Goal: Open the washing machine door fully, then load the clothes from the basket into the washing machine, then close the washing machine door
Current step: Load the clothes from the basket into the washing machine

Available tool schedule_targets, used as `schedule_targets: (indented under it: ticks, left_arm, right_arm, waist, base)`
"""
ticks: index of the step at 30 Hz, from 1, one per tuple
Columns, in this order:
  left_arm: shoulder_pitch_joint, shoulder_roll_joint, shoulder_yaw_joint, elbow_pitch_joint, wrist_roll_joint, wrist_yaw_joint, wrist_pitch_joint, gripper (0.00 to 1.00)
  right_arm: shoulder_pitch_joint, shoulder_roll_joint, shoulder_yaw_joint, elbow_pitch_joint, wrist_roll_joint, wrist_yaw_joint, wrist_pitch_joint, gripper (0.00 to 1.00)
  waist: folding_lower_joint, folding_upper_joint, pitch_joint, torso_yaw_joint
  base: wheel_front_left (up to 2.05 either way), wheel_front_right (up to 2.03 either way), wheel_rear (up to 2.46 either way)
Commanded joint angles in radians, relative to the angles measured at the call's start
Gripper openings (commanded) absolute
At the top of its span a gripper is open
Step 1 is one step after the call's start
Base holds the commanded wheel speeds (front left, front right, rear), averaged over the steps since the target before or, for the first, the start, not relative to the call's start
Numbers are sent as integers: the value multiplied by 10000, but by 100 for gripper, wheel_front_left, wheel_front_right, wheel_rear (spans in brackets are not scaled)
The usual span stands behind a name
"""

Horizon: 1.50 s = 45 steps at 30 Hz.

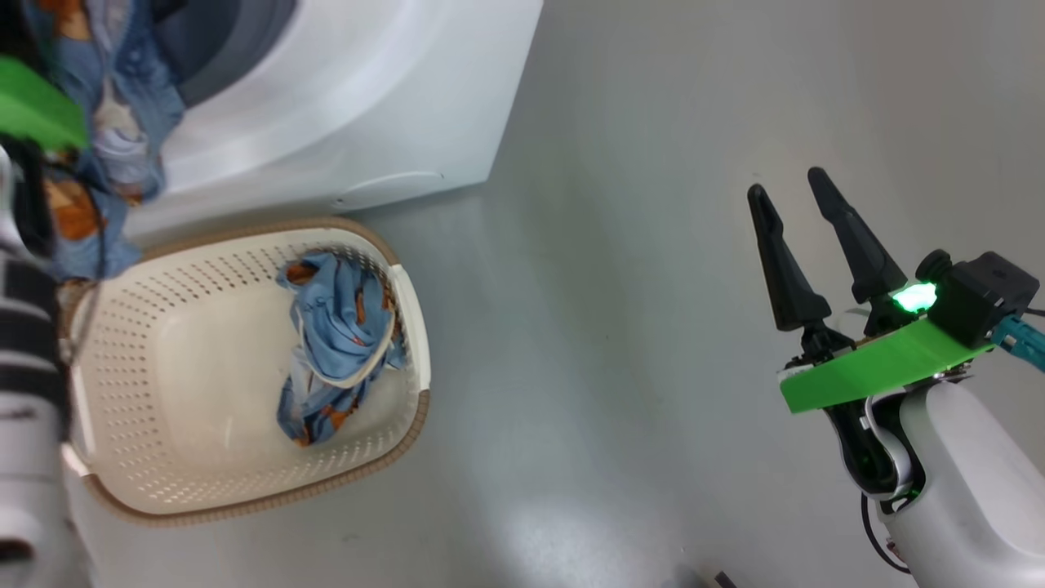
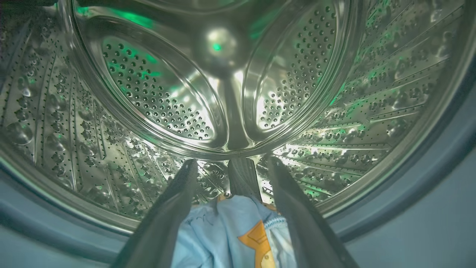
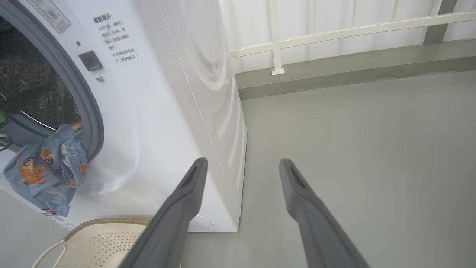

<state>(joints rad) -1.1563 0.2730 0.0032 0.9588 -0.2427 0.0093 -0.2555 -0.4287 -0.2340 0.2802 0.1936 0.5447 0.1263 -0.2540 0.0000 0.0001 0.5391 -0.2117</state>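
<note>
The white washing machine (image 1: 367, 98) stands open; its door is out of view. In the left wrist view my left gripper (image 2: 232, 162) is open at the mouth of the steel drum (image 2: 148, 93), with a light blue garment (image 2: 223, 234) lying loose between the fingers. That garment (image 1: 114, 122) hangs out over the grey gasket and down the machine's front (image 3: 44, 171). Another piece of the clothes (image 1: 335, 335) lies crumpled in the cream basket (image 1: 204, 490) on the floor in front of the machine. My right gripper (image 1: 787, 183) hovers open and empty over the floor, far right of the basket.
Grey floor spreads to the right of the machine and basket. In the right wrist view a low grey kerb (image 3: 353, 74) and a white railing (image 3: 275, 44) run behind the machine. The basket's rim and handle (image 3: 100, 242) sit far left of my right gripper (image 3: 242, 160).
</note>
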Motion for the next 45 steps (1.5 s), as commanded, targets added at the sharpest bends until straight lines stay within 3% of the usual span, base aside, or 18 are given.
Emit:
schedule_targets:
  ticks: [1, 10, 25, 45]
  left_arm:
    - [338, 346, 241, -478, 3, 45, -60, 100]
    - [2399, -203, 749, -1828, 488, -15, -61, 100]
    - [5100, -1208, 1587, -3323, 1005, -507, -62, 100]
    - [7811, -1838, 1551, -5030, 1843, -550, -62, 100]
  right_arm:
    - [347, -160, 79, -164, -103, 44, -78, 100]
    - [625, -404, 17, 26, -121, 44, -78, 100]
    - [1408, -880, -155, 301, -113, 44, -78, 100]
    - [2477, -1032, -600, 304, -232, 44, -78, 100]
  waist:
    - [0, -1, -238, 139]
    - [0, -1, -1211, 491]
    - [0, -1, -2900, 1068]
    - [0, -1, -3955, 1527]
  base:
    - [0, 0, 0]
    - [0, 0, 0]
    - [0, 0, 0]
    - [0, 0, 0]
